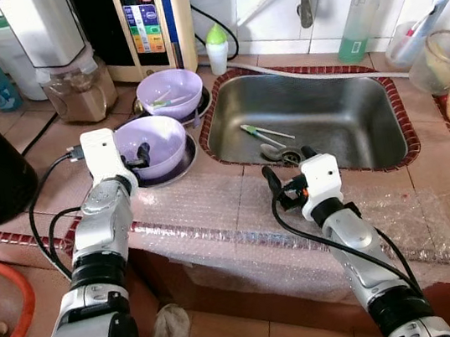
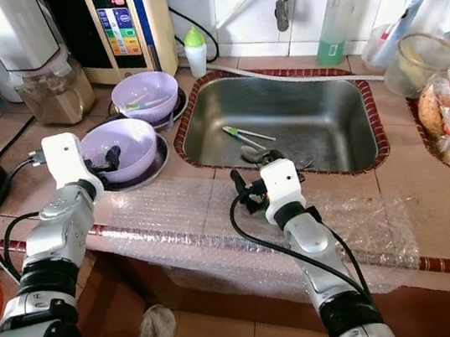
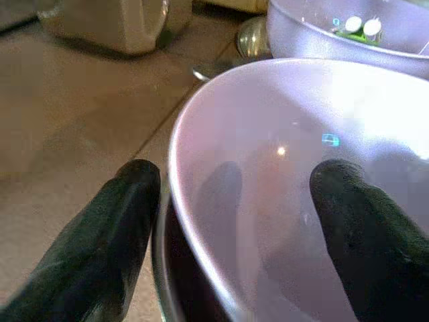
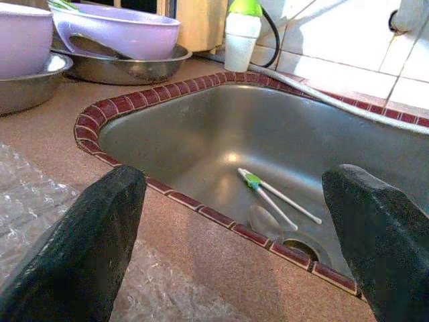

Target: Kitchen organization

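Left gripper [image 1: 140,156] is straddling the rim of the near lilac plastic bowl [image 1: 157,142].
Its jaws are standing apart, one finger inside, one outside; closing and lifting seems next, the bowl sitting in a steel dish beside the steel sink [image 1: 311,117]. Right gripper [image 1: 284,178] is hovering wide open at the sink's edge.

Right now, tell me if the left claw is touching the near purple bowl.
Cannot tell. In the left wrist view the left claw straddles the purple bowl rim, but contact isn't plain.
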Motion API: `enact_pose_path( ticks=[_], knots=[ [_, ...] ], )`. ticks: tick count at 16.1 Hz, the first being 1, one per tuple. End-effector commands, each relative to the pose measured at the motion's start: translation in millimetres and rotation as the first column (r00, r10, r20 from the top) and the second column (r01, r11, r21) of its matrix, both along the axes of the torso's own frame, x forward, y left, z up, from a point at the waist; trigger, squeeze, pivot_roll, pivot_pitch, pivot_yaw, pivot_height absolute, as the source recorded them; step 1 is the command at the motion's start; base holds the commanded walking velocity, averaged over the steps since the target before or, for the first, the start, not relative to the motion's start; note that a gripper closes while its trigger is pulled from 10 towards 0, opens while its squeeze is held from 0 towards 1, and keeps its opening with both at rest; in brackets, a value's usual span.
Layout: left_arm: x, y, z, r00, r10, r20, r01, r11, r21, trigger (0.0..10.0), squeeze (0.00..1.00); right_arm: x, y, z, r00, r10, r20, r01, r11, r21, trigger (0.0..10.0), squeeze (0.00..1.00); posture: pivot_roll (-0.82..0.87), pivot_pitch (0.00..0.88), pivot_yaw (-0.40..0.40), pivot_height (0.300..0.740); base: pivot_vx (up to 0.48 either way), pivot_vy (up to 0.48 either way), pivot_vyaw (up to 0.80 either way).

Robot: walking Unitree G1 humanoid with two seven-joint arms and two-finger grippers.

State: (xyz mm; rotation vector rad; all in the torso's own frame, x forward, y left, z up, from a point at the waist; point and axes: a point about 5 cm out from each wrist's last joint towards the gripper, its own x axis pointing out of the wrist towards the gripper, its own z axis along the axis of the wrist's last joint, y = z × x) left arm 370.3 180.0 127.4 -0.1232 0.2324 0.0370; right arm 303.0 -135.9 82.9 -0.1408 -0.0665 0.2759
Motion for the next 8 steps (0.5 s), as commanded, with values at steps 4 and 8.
enact_pose_path(
  ticks=[4,8],
  knots=[
    [2.1,2.5,0.5,0.999,-0.014,-0.033,0.012,0.999,-0.045,0.0,0.00,-1.6,9.0,2.1,0.999,0.054,-0.003,-0.054,0.999,-0.006,10.0,0.22,-0.02,0.000,0.040,0.740,0.000,0.000,0.00],
    [2.3,2.3,0.3,0.999,-0.020,-0.039,0.018,0.998,-0.052,0.0,0.00,-1.0,8.9,2.0,0.999,0.042,-0.008,-0.042,0.999,0.007,10.0,0.00,-0.02,0.000,0.040,0.740,0.000,0.000,0.00]
  ],
)
